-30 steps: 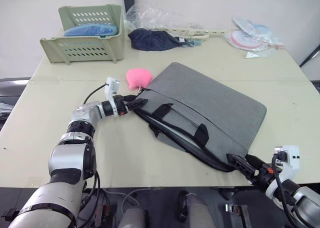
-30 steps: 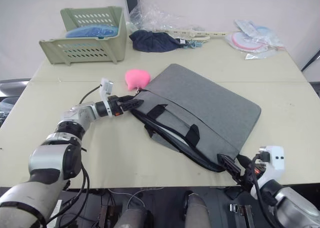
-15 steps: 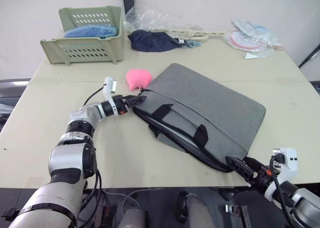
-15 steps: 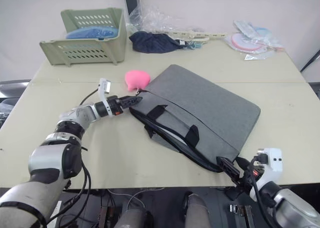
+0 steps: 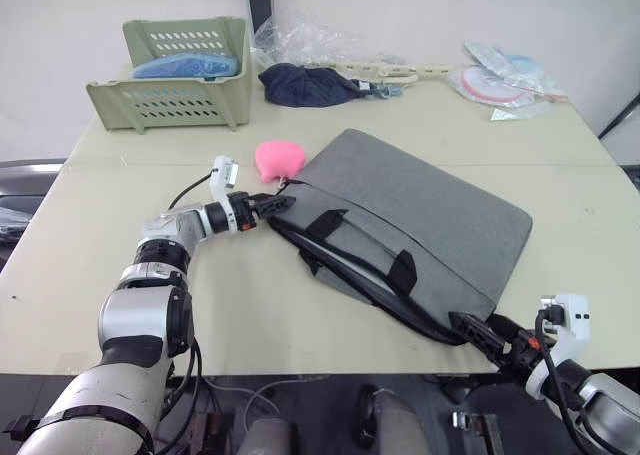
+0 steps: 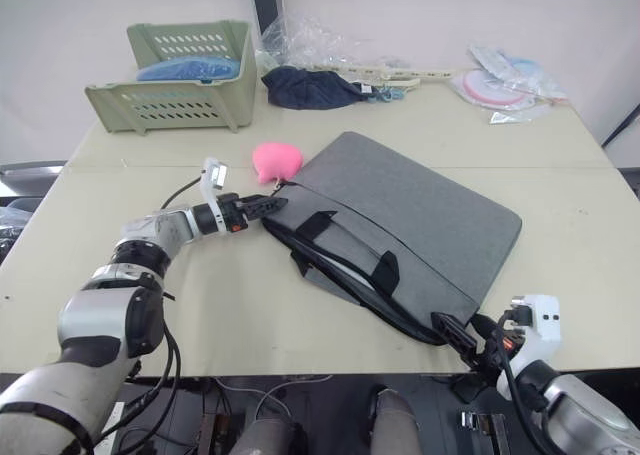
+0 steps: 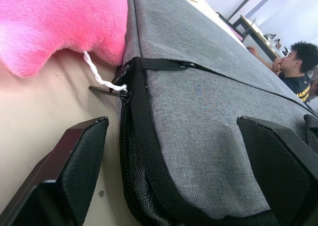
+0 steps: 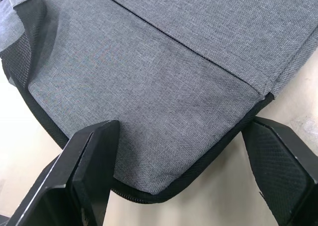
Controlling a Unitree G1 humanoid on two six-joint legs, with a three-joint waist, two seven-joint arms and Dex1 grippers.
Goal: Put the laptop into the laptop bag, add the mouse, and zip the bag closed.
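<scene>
Two pincers work opposite corners of the laptop bag (image 5: 415, 224), which lies flat in the middle of the tabletop (image 5: 90, 245). The left pincer (image 5: 281, 201) has its fingers spread around the far corner, just beside the zipper pull (image 7: 113, 88) with its white cord and a fuzzy pink lump (image 5: 279, 157). The right pincer (image 5: 480, 331), fingers apart, straddles the near corner at the tabletop's front edge. A pale sliver inside the gaping mouth suggests the laptop (image 5: 352, 272) is already in, though I cannot be sure. Zipping looks not yet done.
</scene>
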